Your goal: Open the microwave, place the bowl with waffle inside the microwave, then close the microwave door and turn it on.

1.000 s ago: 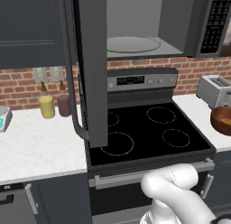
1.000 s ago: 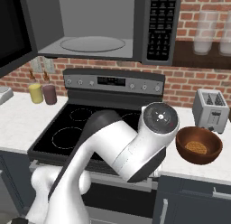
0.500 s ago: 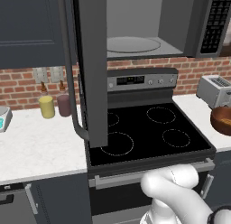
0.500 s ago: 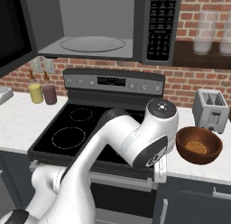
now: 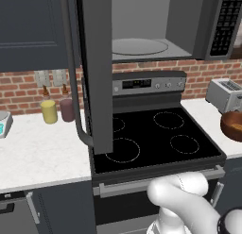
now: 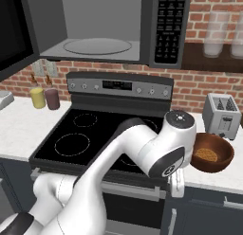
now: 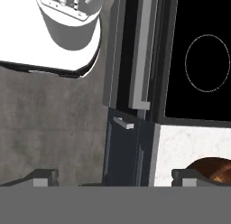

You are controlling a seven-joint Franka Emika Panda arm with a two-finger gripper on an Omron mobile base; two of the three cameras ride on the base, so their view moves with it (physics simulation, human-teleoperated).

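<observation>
Bowl (image 6: 210, 153) with the waffle (image 6: 205, 156) sits on the table (image 6: 223, 175) right of the stove (image 6: 90, 134), just in front of the toaster (image 6: 222, 115). In the left base view the bowl (image 5: 232, 125) is at the right edge.

Claw (image 7: 115, 175): hand view looks straight down over the table's front edge, fingertips (image 7: 43, 175) spread wide, nothing between them. Bowl (image 7: 212, 169) shows at the lower right of that view, just past the right fingertip, off to the side of the gap rather than between the tips. Not touching as far as I can see.

Arm: bent over the stove's front edge, elbow low, wrist joint beside the bowl in the right base view, hand pointing down in front of the cabinet.

Microwave (image 6: 142, 25) is above the stove, microwave door (image 5: 94, 68) swung fully open to the left, turntable bare. Two bottles (image 5: 57, 110) on the left table by the brick wall.
</observation>
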